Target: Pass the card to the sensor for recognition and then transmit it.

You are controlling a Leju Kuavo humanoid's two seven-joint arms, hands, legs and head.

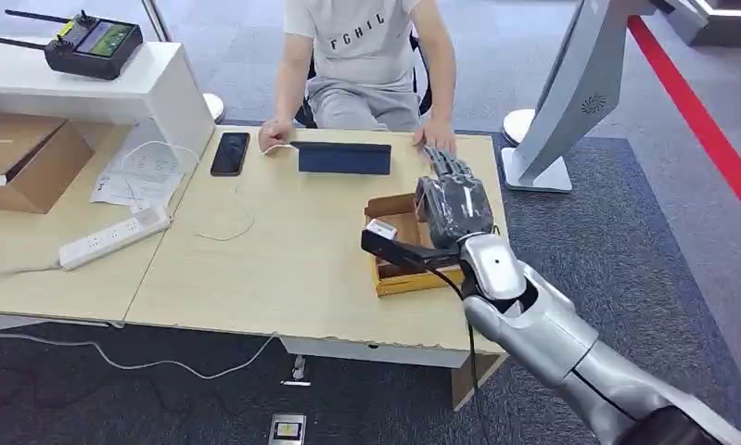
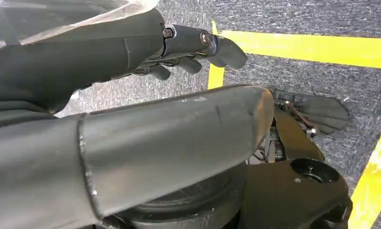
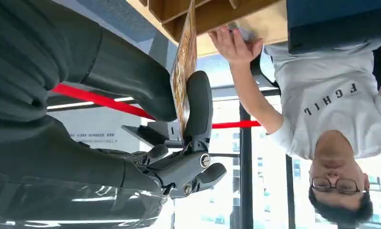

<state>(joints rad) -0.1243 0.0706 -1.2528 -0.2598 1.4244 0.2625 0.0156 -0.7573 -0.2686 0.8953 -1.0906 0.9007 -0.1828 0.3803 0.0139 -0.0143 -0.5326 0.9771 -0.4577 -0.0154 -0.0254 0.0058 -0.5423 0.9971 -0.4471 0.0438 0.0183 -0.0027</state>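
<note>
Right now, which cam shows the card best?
Right wrist view: the card is close, edge-on, pinched between thumb and fingers of the right hand. In the head view that hand covers it. The left wrist view faces the floor.

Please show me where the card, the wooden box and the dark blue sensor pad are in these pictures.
card [image 3: 184, 71]: right wrist view, on the card's face, pinched in the right hand [image 3: 179, 143].
wooden box [image 1: 413, 281]: head view, on its front wall.
dark blue sensor pad [image 1: 344, 158]: head view, on the middle of its top.
</note>
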